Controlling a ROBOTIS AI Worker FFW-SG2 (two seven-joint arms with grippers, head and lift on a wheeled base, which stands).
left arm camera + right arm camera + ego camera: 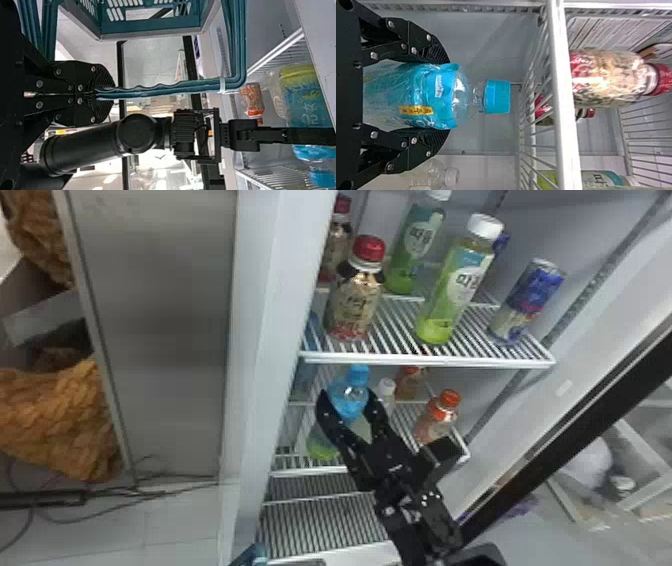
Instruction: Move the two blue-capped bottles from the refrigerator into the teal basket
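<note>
From where I stand, this looks most like a robotics lab or workroom fitted with a shop-style drinks refrigerator (260,340), though I can't be certain. The refrigerator is open, with white wire shelves, and its upper shelf (425,361) carries upright drinks near its front edge, a red-capped bottle (355,302) and a slim blue can (532,297) among them, much as a shop would show them. The black robot arm (425,510) at its front speaks for a lab, and so do the dark cables (100,504) lying loose along pale floor tiles (182,530). Past a grey panel (160,315) there's a heap of bunched orange-brown material (55,415).
</note>
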